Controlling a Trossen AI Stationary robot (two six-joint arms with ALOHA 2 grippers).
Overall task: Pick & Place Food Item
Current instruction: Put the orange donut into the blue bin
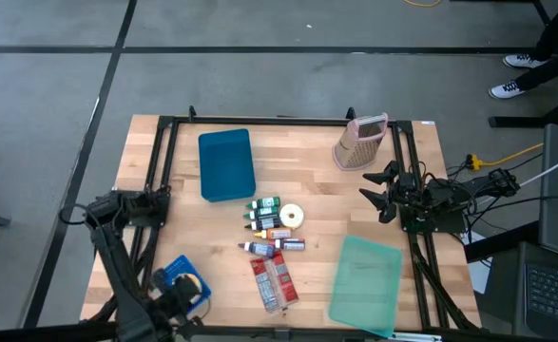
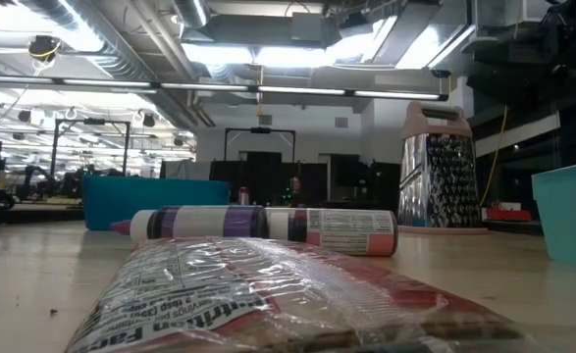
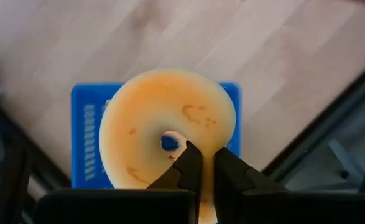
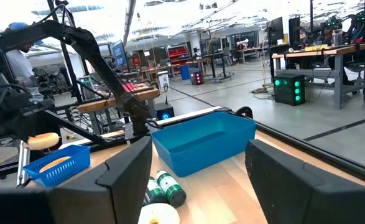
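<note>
Left claw point(image 3: 201, 163) was pinching the bagel point(image 3: 167, 127) by its rim, fingers nearly pressed together on it, holding it just above the blue basket point(image 1: 177, 276) at the near-left corner of the tabletop point(image 1: 307, 161). In the right wrist view I could see a second bread item point(image 4: 56, 163) lying in that basket while the held bagel hung above it, clear of the basket as far as I could tell.

My read: pick done, mid-carry. Not clear from these views which container was the target. Candidates were the blue basket under the held bagel, the teal bin far-left-centre and the pale green tray near-right.

Next move, as I judged it: if the target was the blue basket, lower the bagel into it and let go there; if one of the others, lift enough to clear the basket wall, then cross to it without clipping the bottles, the tape roll or the wrapped packets bunched mid-table. Thin rim grip, so the bagel could swing or slip; I'd keep it slow.

Right claw point(image 1: 385, 193) was parked at the right edge near the grater point(image 1: 359, 142), fingers spread, holding nothing.
</note>
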